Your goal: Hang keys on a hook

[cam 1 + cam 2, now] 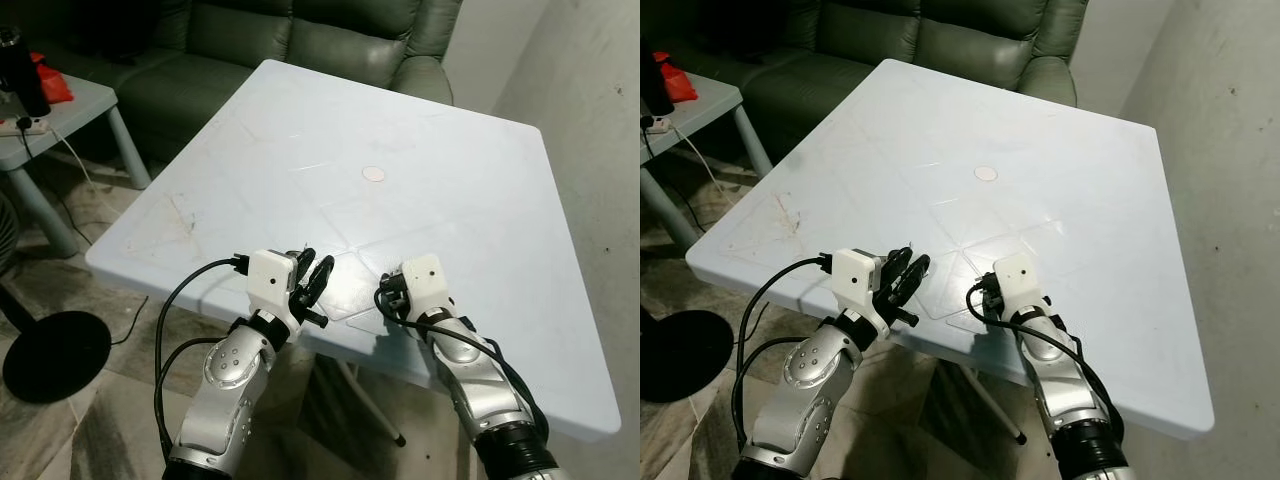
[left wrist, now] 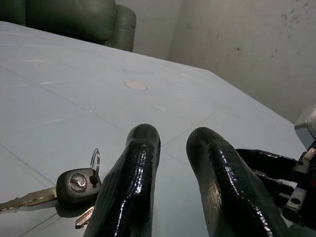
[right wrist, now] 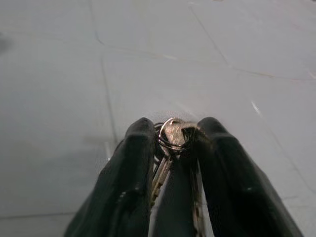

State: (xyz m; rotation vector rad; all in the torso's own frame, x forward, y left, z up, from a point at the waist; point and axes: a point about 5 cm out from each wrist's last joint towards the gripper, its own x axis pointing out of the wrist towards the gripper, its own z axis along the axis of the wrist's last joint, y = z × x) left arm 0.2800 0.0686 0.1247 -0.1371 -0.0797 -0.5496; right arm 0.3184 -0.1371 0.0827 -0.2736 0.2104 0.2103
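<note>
Pale blue table (image 1: 420, 190) fills my head views, with a grey sofa (image 1: 300, 40) behind it and a small side table (image 1: 70, 110) off to my left. Both arms reach up over the near edge, elbows bent; the left gripper (image 1: 312, 268) tilts up and inward, its fingers a little apart. The right gripper (image 1: 384, 298) hangs low at the edge beside it; from here I cannot tell how its fingers stand.

On the left wrist view, a black-headed key (image 2: 69, 186) lies flat on the table just beside the left fingers (image 2: 133, 187), blade pointing away from them, a ring standing on its head.

On the right wrist view, the right gripper's fingers (image 3: 133, 168) pinch a bunch of keys (image 3: 170, 140) by the ring, blades hanging back toward the wrist.
</note>
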